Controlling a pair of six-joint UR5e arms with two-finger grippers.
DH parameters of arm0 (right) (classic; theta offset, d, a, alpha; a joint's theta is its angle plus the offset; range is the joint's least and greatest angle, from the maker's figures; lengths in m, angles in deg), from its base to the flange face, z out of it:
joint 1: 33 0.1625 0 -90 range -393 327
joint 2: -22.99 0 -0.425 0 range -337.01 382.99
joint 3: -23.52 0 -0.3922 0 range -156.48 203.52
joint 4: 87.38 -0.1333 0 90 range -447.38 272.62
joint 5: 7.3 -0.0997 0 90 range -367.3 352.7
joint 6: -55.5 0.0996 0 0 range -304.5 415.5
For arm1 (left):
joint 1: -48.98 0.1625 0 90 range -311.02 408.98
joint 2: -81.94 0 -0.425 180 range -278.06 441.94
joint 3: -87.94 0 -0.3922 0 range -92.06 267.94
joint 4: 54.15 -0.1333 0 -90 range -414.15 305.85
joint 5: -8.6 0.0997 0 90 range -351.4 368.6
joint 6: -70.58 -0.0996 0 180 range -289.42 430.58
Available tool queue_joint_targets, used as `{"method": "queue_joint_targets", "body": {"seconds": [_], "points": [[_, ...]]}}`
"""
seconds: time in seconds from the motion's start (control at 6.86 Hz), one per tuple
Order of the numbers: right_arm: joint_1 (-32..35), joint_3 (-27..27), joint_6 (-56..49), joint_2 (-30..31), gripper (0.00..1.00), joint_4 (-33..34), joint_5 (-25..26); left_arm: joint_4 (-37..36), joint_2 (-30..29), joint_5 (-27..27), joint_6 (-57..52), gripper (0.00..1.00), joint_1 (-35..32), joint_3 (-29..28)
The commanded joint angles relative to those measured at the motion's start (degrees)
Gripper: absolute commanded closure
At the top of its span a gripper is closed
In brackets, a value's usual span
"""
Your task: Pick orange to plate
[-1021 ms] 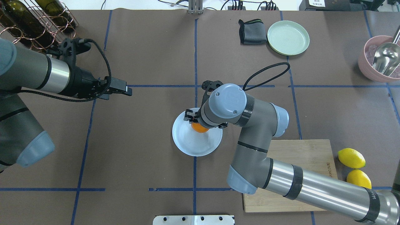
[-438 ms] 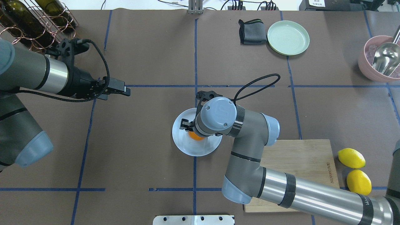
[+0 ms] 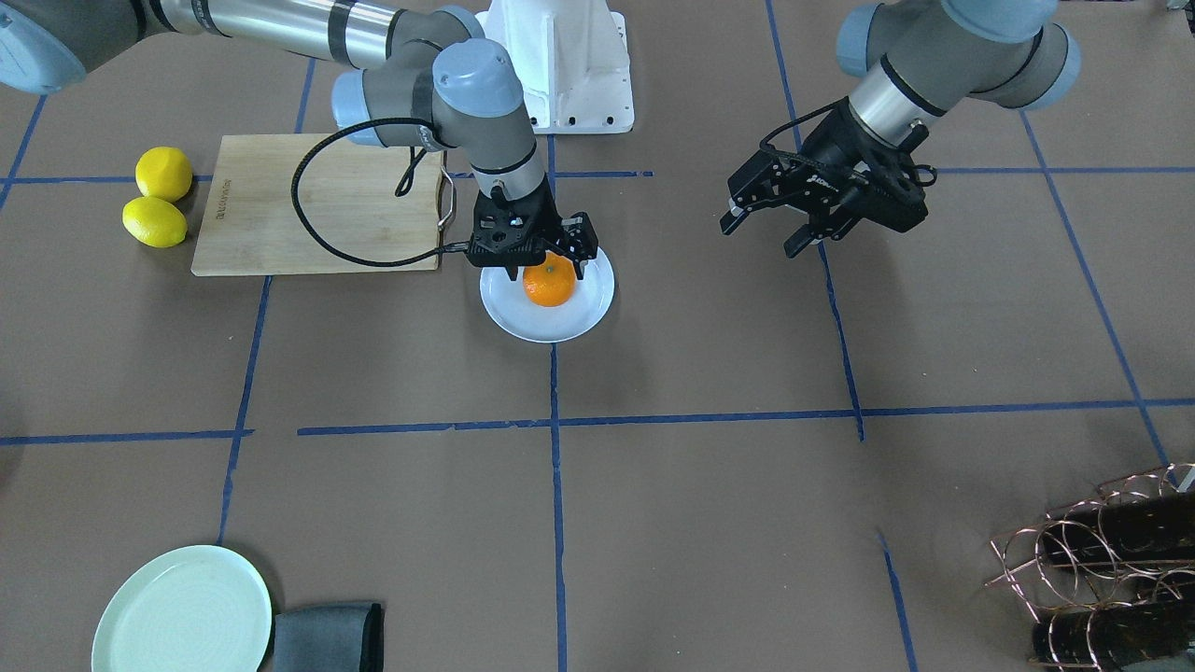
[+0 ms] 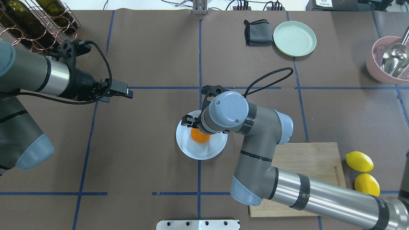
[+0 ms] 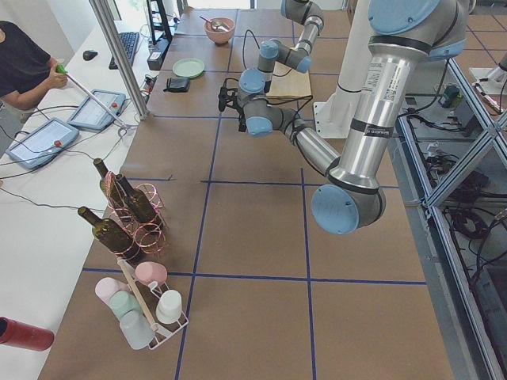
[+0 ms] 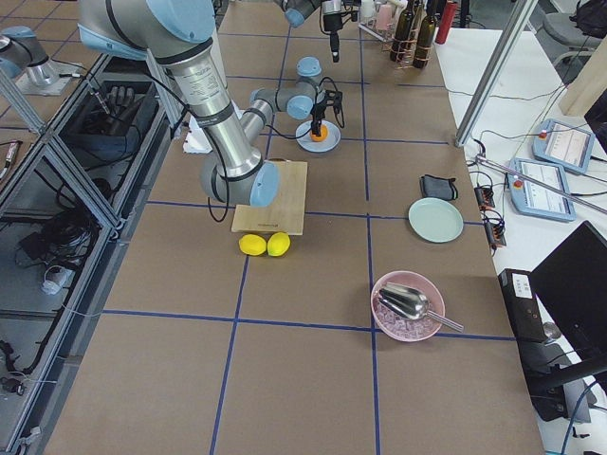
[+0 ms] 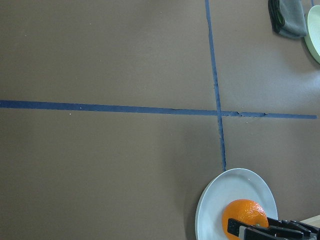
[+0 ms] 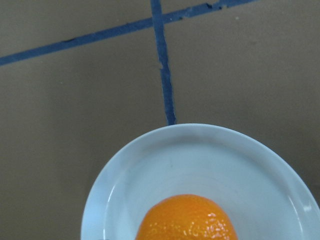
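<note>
Orange (image 3: pixel 549 285) sits mid-plate on the pale plate (image 3: pixel 560 329), center of the tabletop (image 3: pixel 709 504). Right pincer (image 3: pixel 546 270) right over it, jaws spread wider than the fruit, gripping nothing. Left pincer (image 3: pixel 763 235) well apart, open, empty.

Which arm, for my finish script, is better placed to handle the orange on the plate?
Right. The right gripper sits open around the orange on the plate; the left gripper hangs far aside.

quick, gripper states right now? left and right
left gripper: open, empty
right gripper: open, fingers either side of the orange, which sits on the plate
</note>
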Motion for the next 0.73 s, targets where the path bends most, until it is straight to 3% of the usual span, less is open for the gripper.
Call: {"method": "queue_joint_targets", "body": {"seconds": [0.0,0.15,0.29,0.58], "points": [[8.5,-18.7,-0.8,7.8,0.0,9.0,-9.7,-0.4,1.8,0.1,-5.3,0.01,-0.2,-0.3],[16.5,-24.7,-3.2,14.9,0.0,9.1,-18.1,-0.6,4.1,0.0,-11.4,0.01,-1.1,-0.3],[25.1,-25.1,-13.3,20.8,0.0,9.1,-27.4,-1.1,7.5,0.0,-18.4,0.01,-3.8,-0.2],[37.7,-24.2,-37.4,32.2,0.0,9.2,-33.5,-8.6,12.0,0.0,-36.8,0.01,-11.2,0.3]]}}
